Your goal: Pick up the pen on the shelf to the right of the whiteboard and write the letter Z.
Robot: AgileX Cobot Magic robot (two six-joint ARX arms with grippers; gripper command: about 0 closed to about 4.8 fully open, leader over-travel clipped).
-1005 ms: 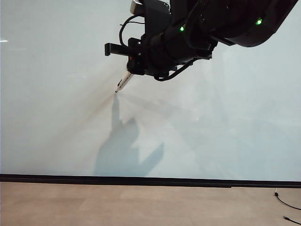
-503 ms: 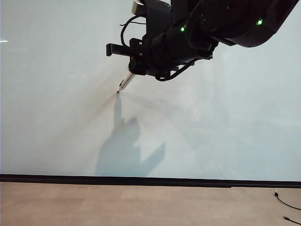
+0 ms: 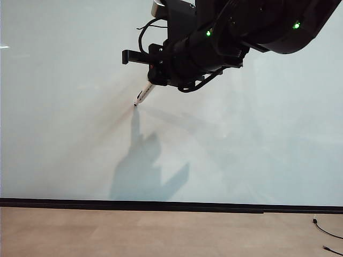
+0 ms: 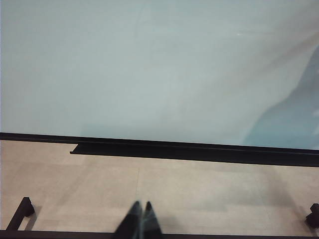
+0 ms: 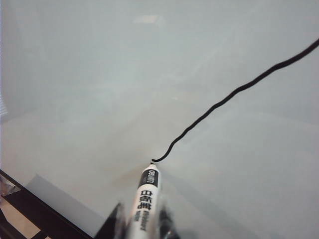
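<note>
Pale whiteboard (image 3: 64,134): right pincer (image 5: 141,219) clamps the pen (image 5: 144,199), tip touching it; left pincer (image 4: 141,219) together above tan surface (image 4: 199,189).

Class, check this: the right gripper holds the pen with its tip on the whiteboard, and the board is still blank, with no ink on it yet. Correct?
Not quite. The right gripper does hold the pen with its tip on the whiteboard, but the board is not blank: the right wrist view shows a wavy black line ending at the tip.

We seem to be in a bare robot lab: a huge whiteboard (image 3: 64,134) stands over a plain tan floor (image 3: 161,233)
</note>
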